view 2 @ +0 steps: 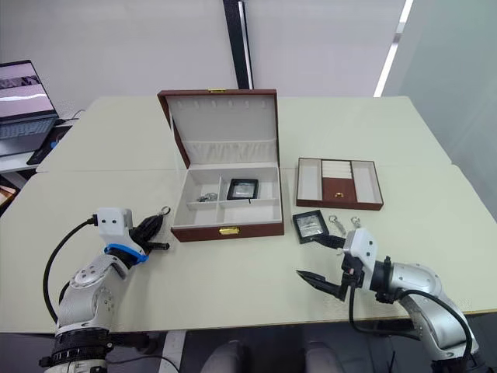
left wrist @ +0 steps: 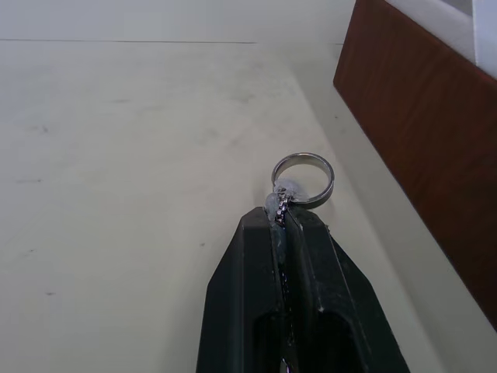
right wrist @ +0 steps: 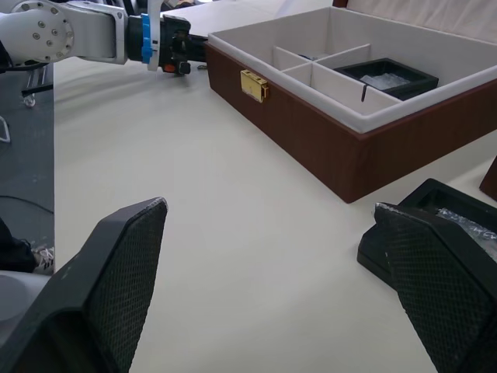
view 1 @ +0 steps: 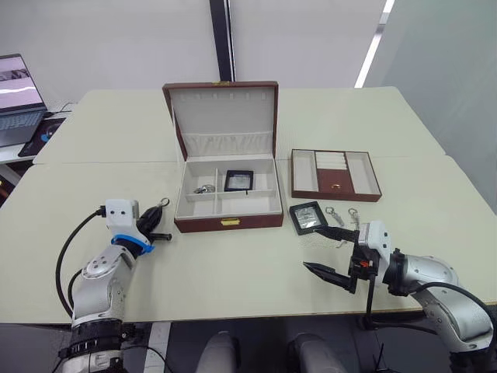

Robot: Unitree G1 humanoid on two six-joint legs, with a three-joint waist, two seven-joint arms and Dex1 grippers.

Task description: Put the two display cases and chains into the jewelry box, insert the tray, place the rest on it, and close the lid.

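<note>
A pale surface is seen carrying everything, and the jewelry box serves as the landmark near its middle. The lid is raised behind the box, its cream lining and gathered pocket facing forward. The tray is set to the right of the box, a little apart from it. One display case is lodged in a rear compartment of the box, right of centre, and a chain is seen in the rear compartment to its left. The second display case lies on the surface just off the box's front right corner, with two more chains just beyond it. The right end effector is held near that case with its fingers spread wide apart. The left end effector is positioned off the box's front left corner, clamped together on a ringed chain.
</note>
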